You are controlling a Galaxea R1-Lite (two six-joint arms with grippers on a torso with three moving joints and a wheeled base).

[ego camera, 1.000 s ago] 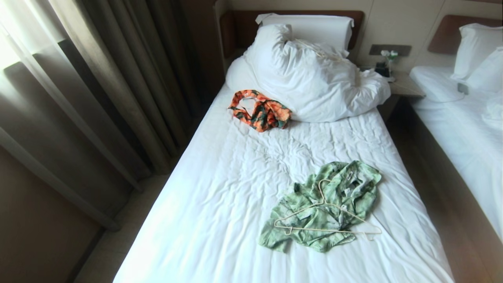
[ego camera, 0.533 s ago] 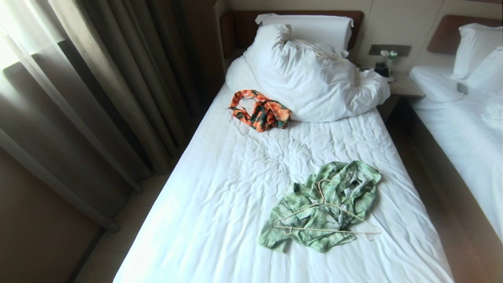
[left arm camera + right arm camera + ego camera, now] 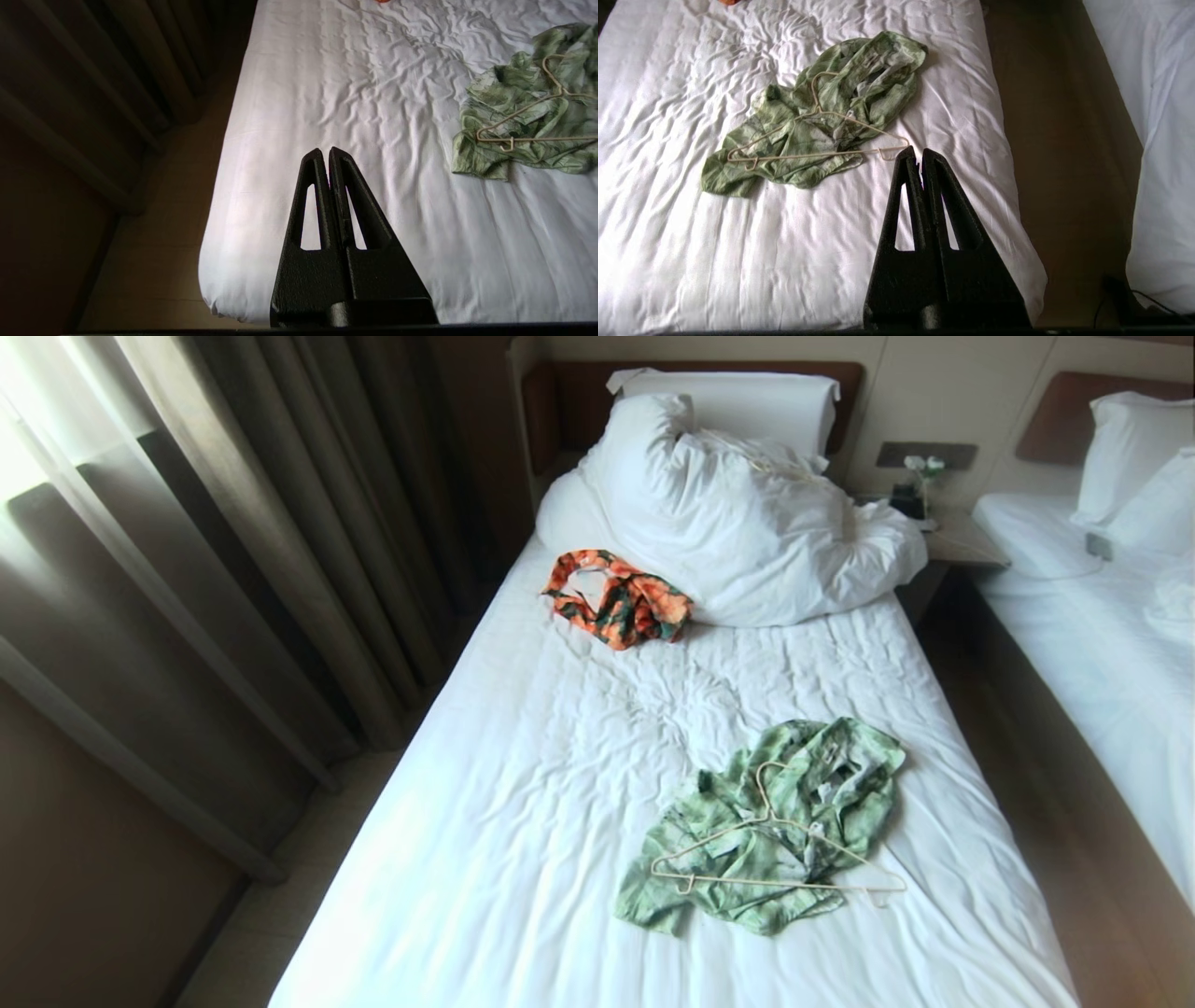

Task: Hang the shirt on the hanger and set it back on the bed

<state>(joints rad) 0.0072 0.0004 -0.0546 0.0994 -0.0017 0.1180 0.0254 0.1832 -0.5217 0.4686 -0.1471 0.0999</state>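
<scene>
Green leaf-print shirt [image 3: 766, 831] crumpled on bed [image 3: 523, 821], wire hanger [image 3: 775, 859] lying on it, my left claw [image 3: 329, 150] and right claw [image 3: 920, 150] both closed, empty, above the bed.

Left gripper [image 3: 329, 150]: matte black, finely textured plastic. Two long tapered fingers [image 3: 314, 196], each with a narrow triangular cutout through it, rising from a broad blocky base.

Right gripper [image 3: 921, 150]: same build. Black, grainy surface; wedge-shaped fingers [image 3: 906, 196] with triangular windows; wide base with a rounded boss at centre. No cables, screws or markings visible.
</scene>
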